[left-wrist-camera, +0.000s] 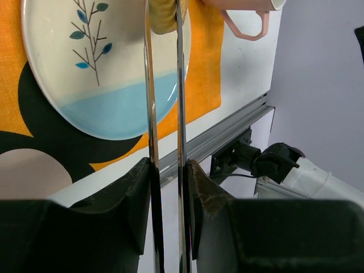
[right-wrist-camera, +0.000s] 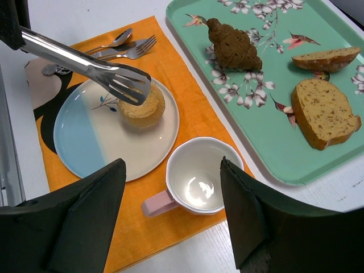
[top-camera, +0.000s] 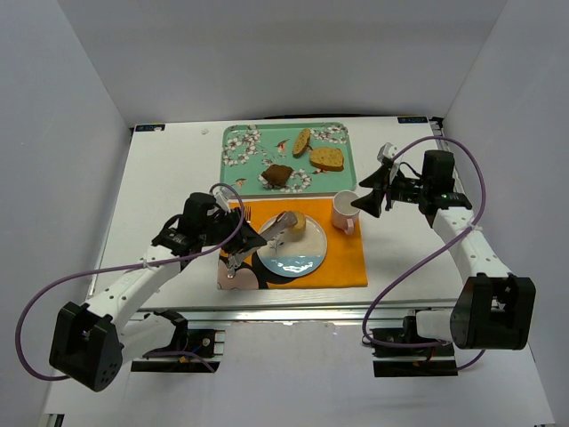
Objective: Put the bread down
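Shows just the bottom of the bread (left-wrist-camera: 162, 17) from the left wrist, cut off at the top edge and squeezed between the two thin arms of the tongs (left-wrist-camera: 150, 114). Shows only the handle and a bit of the cup (left-wrist-camera: 242, 4) there too. Hides part of the bread's top under a tong tip in the right wrist view. Hard to tell if resting on the plate (right-wrist-camera: 79, 136) or held just above it, but over the plate's side nearest the cup.

Grips the tongs tight with the left pincer (left-wrist-camera: 168, 170), one finger pressed on each arm. Holds the right pincer (right-wrist-camera: 170, 165) wide open above the cup, gripping nothing, apart from the bread.

On the plate: only the bread. Inside the cup: bare white. In the green tray (right-wrist-camera: 267, 136), cut off at its far end: a dark chunk (right-wrist-camera: 233, 45), a big slice (right-wrist-camera: 324, 114) and a thin slice (right-wrist-camera: 327, 57). Plate and cup on the orange mat (right-wrist-camera: 187, 119). Beside the plate, a fork (right-wrist-camera: 136, 46) and spoon (right-wrist-camera: 118, 38), handles partly behind the tongs. Mat and tray on the white surface (top-camera: 169, 178).
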